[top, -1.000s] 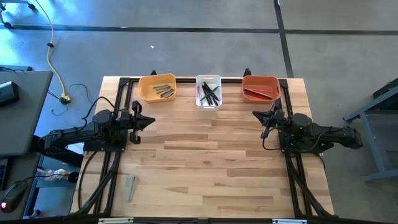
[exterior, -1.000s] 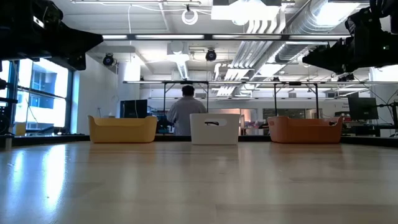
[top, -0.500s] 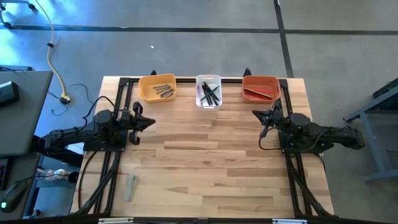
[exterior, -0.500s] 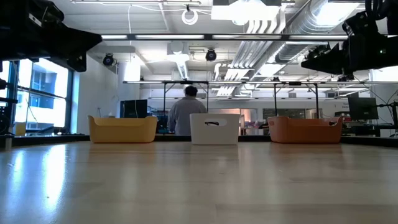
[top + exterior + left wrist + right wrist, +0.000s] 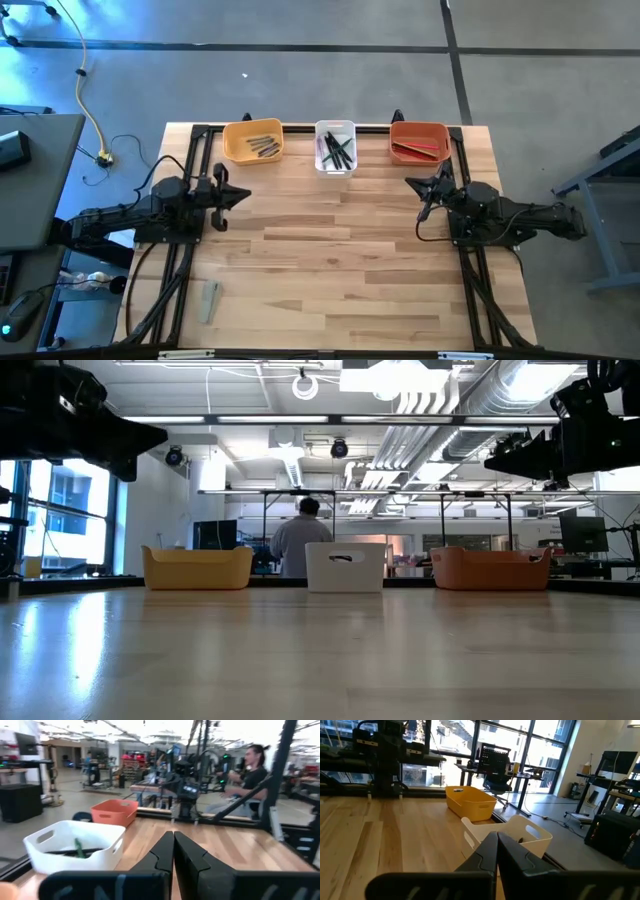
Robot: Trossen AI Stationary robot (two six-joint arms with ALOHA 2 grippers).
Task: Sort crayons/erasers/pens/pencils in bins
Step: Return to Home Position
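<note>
Almost nothing has moved: the right arm has pulled back a touch and the person [image 5: 300, 545] in the room behind has stepped slightly sideways.

Left tool [image 5: 238, 195] hangs over the desk's [image 5: 330, 250] left side, fingers pressed together, holding nothing. Right tool [image 5: 415, 186] is mirrored on the right side, also closed and empty.

3 bins sit in a row at the far edge:
- Yellow bin [image 5: 225, 140] holds short dark sticks [image 5: 262, 147].
- White bin [image 5: 318, 150] holds the pens [image 5: 340, 152].
- Orange bin [image 5: 418, 125] holds the pencils [image 5: 420, 150].

1 grey strip [image 5: 209, 300] lies near the front left corner; I cannot tell what it is.

Sorting looks done, with both arms parked.

Pens and pencils are probably light, stiff and smooth, so they would roll. The likely best grip is across the middle of the shaft, with the fingers square to it. Pencil tips could snap if pinched at the end.
</note>
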